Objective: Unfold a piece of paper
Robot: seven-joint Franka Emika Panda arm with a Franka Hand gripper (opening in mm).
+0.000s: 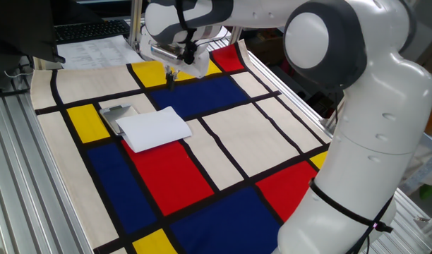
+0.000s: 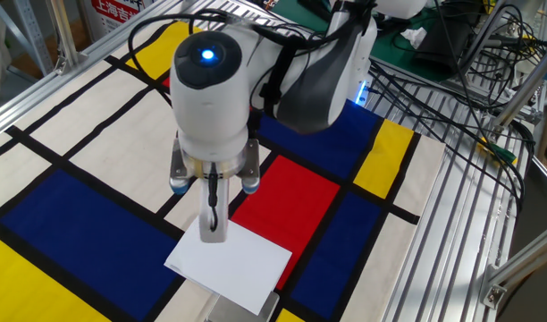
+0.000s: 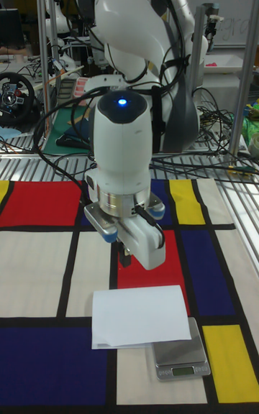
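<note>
Paper comes first: the plain white folded rectangular sheet of paper (image 1: 154, 128) (image 2: 231, 262) (image 3: 139, 315) is lying flat on the large cloth mat of red, blue, yellow and cream blocks with black lines (image 1: 223, 152) (image 2: 86, 215) (image 3: 43, 270). It is sitting partly on a red block and partly on a cream one, with one short end overlapping the small shiny grey metal plate (image 1: 116, 115) (image 3: 181, 360). In the tall fixed view its long axis is running side to side across the mat. Open mat is lying around the sheet's other three edges. The white robot arm's two-finger gripper (image 1: 171, 75) (image 2: 214, 217) (image 3: 126, 256) is hanging above the mat just beyond a long edge of the sheet, apart from it, holding nothing; its fingers are together.
</note>
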